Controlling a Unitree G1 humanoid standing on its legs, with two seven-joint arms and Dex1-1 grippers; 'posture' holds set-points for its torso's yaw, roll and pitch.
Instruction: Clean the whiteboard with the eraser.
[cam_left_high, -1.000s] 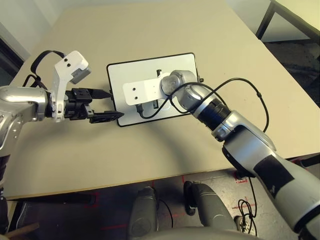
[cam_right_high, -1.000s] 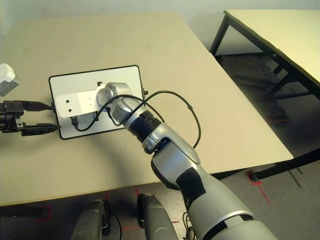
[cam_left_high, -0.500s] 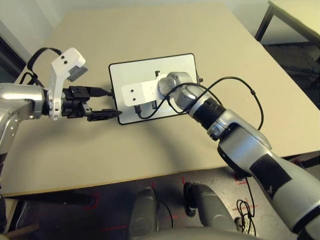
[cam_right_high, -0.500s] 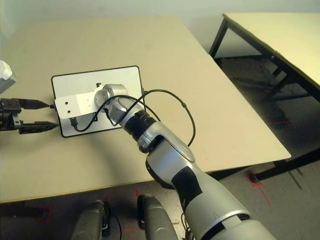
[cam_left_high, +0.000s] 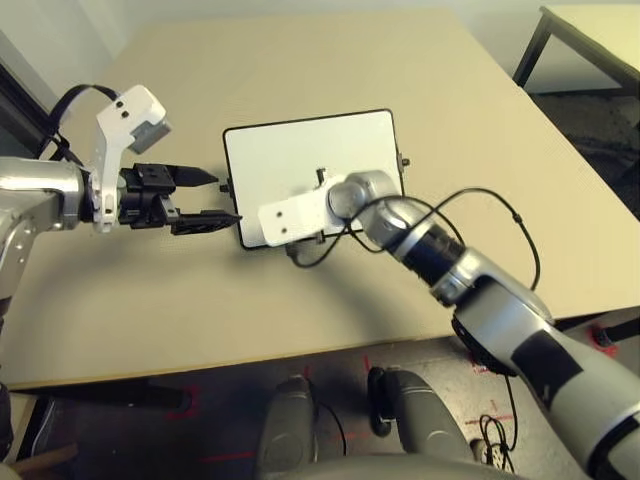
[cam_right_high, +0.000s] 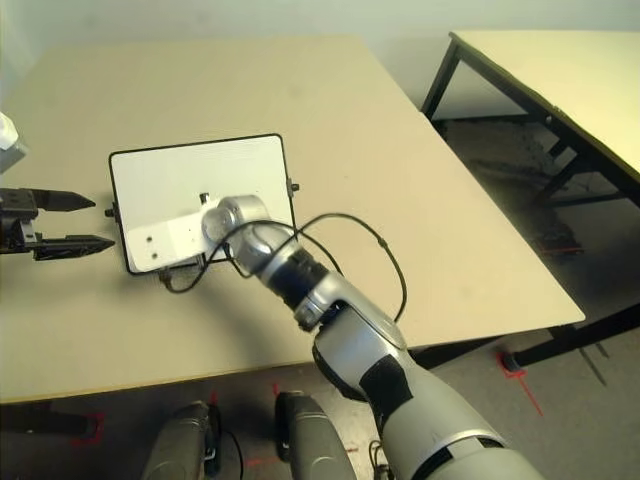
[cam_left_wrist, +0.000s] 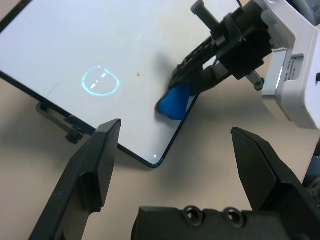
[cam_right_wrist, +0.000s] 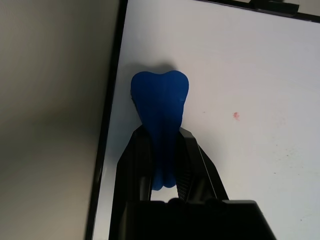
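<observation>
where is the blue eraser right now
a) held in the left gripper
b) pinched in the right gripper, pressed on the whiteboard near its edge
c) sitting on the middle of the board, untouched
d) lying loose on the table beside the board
b: the right wrist view shows the eraser squeezed between the right gripper fingers, its tip on the whiteboard by the black frame; the left gripper is open and holds nothing.
</observation>
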